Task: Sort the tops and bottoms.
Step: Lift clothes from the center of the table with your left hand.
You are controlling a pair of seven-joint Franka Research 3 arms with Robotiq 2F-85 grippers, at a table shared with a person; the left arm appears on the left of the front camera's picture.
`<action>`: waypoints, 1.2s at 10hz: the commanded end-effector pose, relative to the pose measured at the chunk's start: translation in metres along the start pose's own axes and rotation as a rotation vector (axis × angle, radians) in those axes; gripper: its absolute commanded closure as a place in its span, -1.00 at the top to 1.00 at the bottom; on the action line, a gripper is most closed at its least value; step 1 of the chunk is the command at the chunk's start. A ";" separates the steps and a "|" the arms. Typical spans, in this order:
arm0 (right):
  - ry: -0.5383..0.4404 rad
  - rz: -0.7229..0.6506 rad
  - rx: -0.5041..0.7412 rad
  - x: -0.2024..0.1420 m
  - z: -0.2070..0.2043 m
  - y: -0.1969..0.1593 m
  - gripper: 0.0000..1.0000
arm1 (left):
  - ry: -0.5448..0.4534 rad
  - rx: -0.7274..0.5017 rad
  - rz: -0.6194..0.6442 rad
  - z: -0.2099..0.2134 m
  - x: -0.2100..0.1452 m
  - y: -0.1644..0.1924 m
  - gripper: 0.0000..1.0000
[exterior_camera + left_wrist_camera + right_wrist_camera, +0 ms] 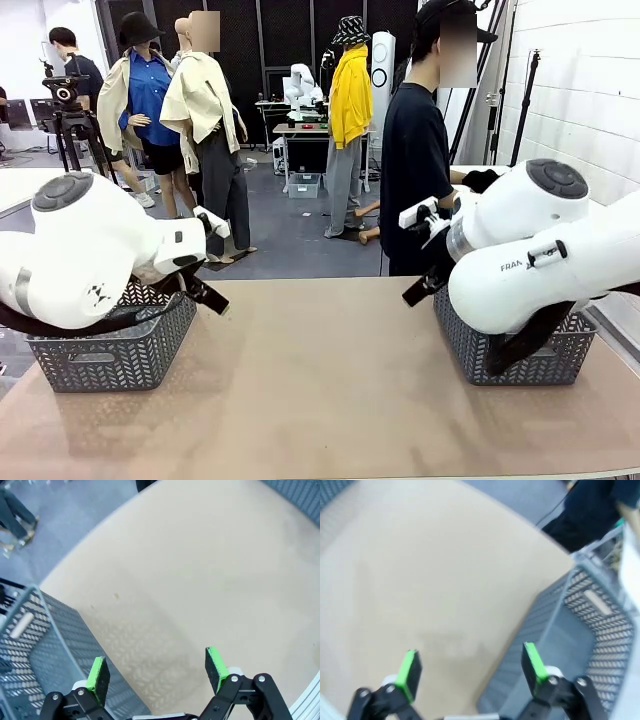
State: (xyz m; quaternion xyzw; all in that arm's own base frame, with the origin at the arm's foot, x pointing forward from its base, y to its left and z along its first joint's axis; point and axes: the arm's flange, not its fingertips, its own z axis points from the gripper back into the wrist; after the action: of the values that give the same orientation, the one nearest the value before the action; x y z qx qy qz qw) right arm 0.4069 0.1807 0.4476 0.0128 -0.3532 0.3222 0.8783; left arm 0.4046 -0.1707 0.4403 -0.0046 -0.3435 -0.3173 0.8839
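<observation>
Grey basket (45,645), likely plastic, below spread left tool (156,665)

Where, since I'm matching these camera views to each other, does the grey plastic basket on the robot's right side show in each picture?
Front view: the grey perforated plastic basket stands at the table's right edge, partly covered by the arm.
Right wrist view: it is on the right side, with its wall and inside in view.
Left wrist view: the sliver in the top right corner is likely the same basket.
Shared landmark: the tan tabletop.
</observation>
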 end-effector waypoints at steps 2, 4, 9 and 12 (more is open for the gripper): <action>-0.068 -0.016 -0.202 0.025 0.061 -0.080 1.00 | -0.081 0.199 -0.020 0.061 0.020 0.084 1.00; 0.032 -0.111 -0.360 0.001 0.088 -0.159 1.00 | -0.013 0.385 0.103 0.100 0.000 0.169 1.00; 0.292 -0.426 -0.509 -0.143 0.089 -0.286 1.00 | 0.291 0.452 0.319 0.107 -0.134 0.294 1.00; 0.288 -0.557 -0.505 -0.191 0.087 -0.296 1.00 | 0.290 0.272 0.359 0.099 -0.196 0.305 1.00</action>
State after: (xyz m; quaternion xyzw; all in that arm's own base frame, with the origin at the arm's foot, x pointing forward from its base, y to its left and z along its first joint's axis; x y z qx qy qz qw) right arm 0.4210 -0.1914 0.4538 -0.1593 -0.2602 -0.0086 0.9523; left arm 0.4120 0.1953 0.4591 0.1447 -0.2378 -0.0863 0.9566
